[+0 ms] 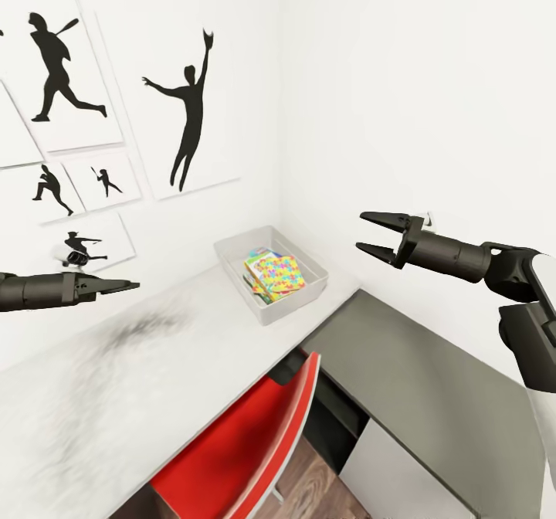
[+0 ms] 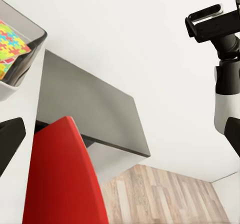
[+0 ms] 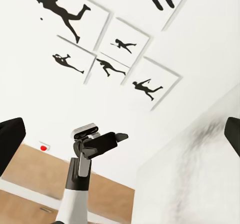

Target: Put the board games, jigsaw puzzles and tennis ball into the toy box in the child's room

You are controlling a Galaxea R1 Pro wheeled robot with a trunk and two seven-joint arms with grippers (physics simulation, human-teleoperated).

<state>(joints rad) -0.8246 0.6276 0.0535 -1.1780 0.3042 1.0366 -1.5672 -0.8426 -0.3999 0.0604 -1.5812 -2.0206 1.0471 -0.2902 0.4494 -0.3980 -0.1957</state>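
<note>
While my left end effector hangs open and my right end effector gapes empty, the jigsaw puzzles lie in the toy box on the tabletop; thin, stiff and light, I judge, best pinched across an edge.

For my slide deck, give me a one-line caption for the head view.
Both hands hover open and empty above the table; a jigsaw puzzle lies in the toy box.
</note>
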